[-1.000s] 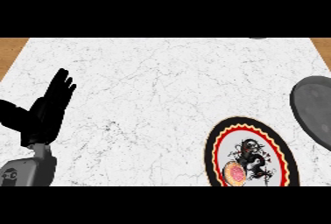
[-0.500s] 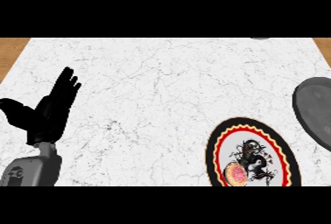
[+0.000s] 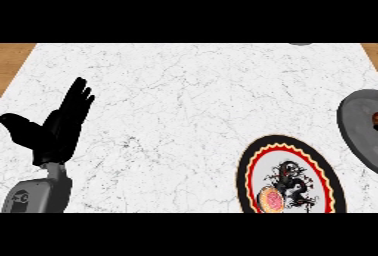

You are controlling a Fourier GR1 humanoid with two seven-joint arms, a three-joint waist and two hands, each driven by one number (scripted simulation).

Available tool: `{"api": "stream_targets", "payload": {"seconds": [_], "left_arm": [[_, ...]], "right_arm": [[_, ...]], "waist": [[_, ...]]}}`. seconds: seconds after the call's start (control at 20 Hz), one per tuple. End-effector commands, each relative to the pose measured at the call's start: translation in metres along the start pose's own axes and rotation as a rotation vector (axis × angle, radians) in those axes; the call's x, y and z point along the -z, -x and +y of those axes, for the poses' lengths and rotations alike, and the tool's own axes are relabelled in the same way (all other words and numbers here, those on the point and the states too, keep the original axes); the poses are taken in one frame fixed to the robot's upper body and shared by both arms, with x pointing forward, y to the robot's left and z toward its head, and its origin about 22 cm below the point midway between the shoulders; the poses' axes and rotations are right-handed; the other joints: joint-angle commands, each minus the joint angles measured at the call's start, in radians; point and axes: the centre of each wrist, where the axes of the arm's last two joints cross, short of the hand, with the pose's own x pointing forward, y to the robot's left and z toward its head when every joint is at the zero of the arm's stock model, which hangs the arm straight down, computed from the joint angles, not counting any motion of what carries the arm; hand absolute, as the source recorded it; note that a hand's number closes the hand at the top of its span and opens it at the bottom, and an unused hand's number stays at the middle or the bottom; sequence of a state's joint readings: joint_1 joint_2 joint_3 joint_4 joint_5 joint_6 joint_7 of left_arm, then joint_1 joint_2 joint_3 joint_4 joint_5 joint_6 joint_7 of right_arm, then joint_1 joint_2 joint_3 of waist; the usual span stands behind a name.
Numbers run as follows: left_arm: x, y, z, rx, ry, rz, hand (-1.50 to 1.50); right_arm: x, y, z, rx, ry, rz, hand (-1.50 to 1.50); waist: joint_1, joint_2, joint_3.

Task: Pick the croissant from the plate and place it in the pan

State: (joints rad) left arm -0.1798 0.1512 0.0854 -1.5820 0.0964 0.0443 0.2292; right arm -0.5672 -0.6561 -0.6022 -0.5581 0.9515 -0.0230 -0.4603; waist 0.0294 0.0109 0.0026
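The left robot hand is held spread, well left of the plate; a reddish croissant, judged light and flaky, is glimpsed on the pan.

A: What is logged near the left hand?

B: It rests open at the view's left, fingers straight and pointing up, thumb spread, over the white marble counter.

A: And away from it?

B: Well apart to its right, a black plate with red and yellow rings and a dragon figure. Farther right, a grey pan, cut by the edge, something small and brown inside.
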Motion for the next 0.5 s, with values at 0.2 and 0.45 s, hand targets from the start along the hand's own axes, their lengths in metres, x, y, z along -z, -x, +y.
{"api": "stream_targets", "payload": {"seconds": [0.2,0.45], "left_arm": [[-0.012,-0.007,-0.002,-0.007,-0.009,0.006,0.0],[0.001,-0.007,0.0,-0.011,-0.014,-0.014,0.0]], "right_arm": [[-0.015,0.032,0.008,0.18,-0.004,-0.041,-1.5],[-0.018,0.045,-0.025,0.464,0.119,-0.074,-1.5]], "waist": [[0.003,-0.002,0.002],[-0.018,-0.004,0.002]]}}
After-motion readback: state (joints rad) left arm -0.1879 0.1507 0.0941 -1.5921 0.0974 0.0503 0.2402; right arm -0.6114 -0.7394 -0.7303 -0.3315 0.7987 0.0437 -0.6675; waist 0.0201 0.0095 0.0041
